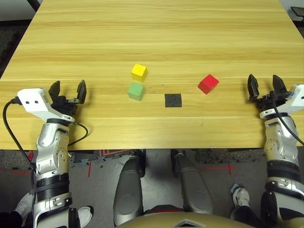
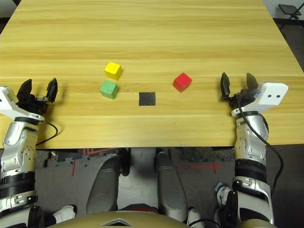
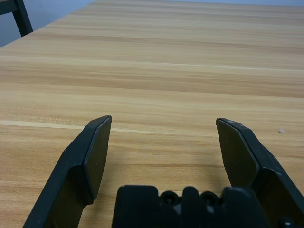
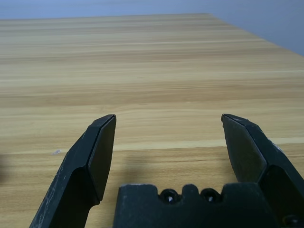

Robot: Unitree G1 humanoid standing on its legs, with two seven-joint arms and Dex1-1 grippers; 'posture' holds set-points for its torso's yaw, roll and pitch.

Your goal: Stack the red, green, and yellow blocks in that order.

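Note:
Three cubes rest apart on the wooden table (image 1: 152,33). The yellow block (image 1: 138,71) sits just behind the green block (image 1: 136,90), left of centre. Further right lies the red block (image 1: 208,83). My left gripper (image 1: 68,89) stands open at the table's left side, well left of the green block, nothing between its fingers (image 3: 95,152). At the right side my right gripper (image 1: 265,85) is open too, some way right of the red block, with bare wood between its fingers (image 4: 99,152).
A flat black square patch (image 1: 173,100) lies on the table between the green and red blocks. The table's front edge runs just below both grippers. A black cable (image 1: 9,128) hangs from the left wrist.

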